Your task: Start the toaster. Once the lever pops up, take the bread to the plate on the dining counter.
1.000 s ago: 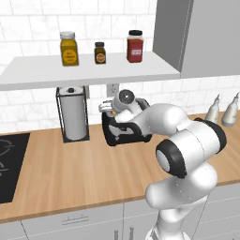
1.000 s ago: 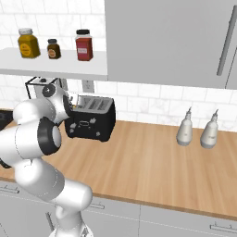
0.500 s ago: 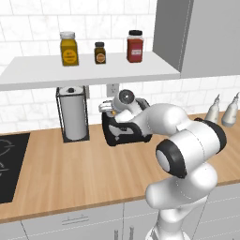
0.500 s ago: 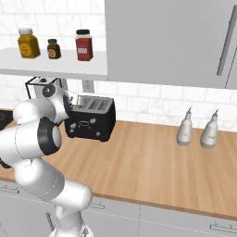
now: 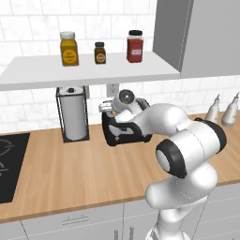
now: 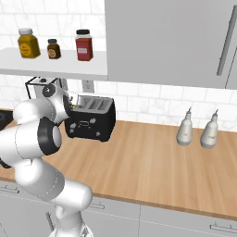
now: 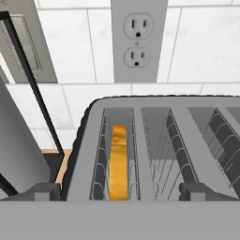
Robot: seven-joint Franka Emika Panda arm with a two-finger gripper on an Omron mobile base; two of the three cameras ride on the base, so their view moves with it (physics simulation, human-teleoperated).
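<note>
Nothing shifted over last second: pincer point(image 7: 120, 192) stayed wide open, empty, above toaster point(image 7: 154, 150). Bread point(image 7: 118, 161) sat in slot, 12 o'clock of fingertips. Lift seemingly pending.

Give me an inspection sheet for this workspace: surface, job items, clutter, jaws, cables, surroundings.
Surface: light wood counter, black cooktop at its left end.
Job items: black toaster against the tiled wall; bread standing in its leftmost slot.
Clutter: paper towel holder left of the toaster; two grey bottles to the right.
Jaws: gripper open, above the toaster, holding nothing.
Cables: nothing seen.
Surroundings: wall outlet behind the toaster; shelf with three jars; grey cabinets.
</note>
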